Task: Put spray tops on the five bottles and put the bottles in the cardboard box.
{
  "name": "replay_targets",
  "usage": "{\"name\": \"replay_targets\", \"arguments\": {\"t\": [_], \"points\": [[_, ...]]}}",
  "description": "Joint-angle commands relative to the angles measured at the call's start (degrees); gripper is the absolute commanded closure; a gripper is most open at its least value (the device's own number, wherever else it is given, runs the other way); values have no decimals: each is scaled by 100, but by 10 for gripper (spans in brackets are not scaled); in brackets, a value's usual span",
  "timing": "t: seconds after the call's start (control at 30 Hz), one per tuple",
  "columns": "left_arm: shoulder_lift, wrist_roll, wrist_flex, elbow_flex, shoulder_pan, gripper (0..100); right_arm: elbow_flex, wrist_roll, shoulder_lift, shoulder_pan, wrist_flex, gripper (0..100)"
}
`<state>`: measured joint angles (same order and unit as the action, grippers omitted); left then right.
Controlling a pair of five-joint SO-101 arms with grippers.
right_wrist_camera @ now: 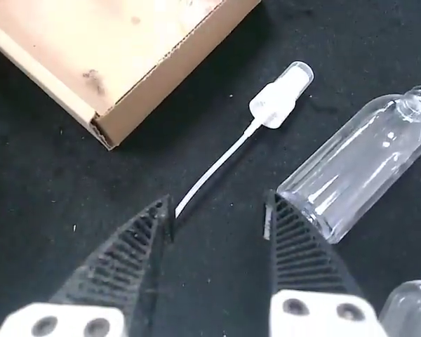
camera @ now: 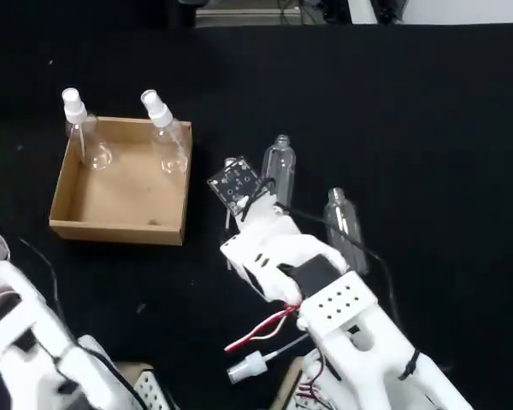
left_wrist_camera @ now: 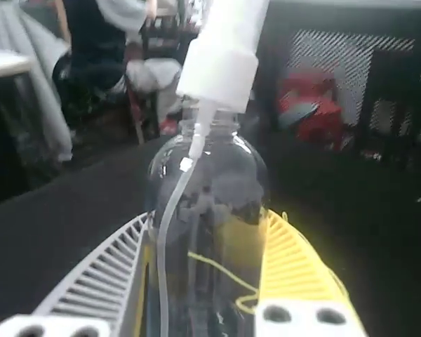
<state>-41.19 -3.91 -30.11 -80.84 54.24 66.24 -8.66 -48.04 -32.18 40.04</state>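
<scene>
the left gripper [left_wrist_camera: 209,232] was clenched on a clear plastic bottle [left_wrist_camera: 210,182] with a white spray top [left_wrist_camera: 221,56] in its neck. the right gripper [right_wrist_camera: 217,210] hung open above a loose white sprayer with a thin tube [right_wrist_camera: 277,102], which lay on the black table [right_wrist_camera: 56,210] between the brown cardboard box [right_wrist_camera: 172,81] and an uncapped clear bottle [right_wrist_camera: 354,168].

Black table [camera: 427,102] is carrying a box [camera: 120,224]; a far bottle [camera: 280,162] and a near bottle [camera: 344,220] are lying uncapped beside it; a spray top [camera: 248,367] is lying apart.
</scene>
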Motion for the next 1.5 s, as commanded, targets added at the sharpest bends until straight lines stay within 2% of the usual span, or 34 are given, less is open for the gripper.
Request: {"name": "replay_targets", "arguments": {"t": [0.0, 0.17, 0.5, 0.67, 1.03, 1.47], "points": [[1046, 70, -1714, 145, 207, 971, -40, 35, -110, -53, -141, 821], [2558, 70, -4220, -321, 180, 971, -40, 35, -110, -35, -141, 821], [5398, 70, -6734, 127, 479, 971, -40, 26, -110, -26, -114, 821], [6330, 70, -6910, 734, 743, 971, -40, 0, -110, -26, -105, 821], [7235, 79, -6919, 1903, 1147, 971, -48, -9, -110, -26, -105, 820], [8325, 53, -6936, 2844, 1156, 968, -48, -9, -110, -26, -105, 819]]}}
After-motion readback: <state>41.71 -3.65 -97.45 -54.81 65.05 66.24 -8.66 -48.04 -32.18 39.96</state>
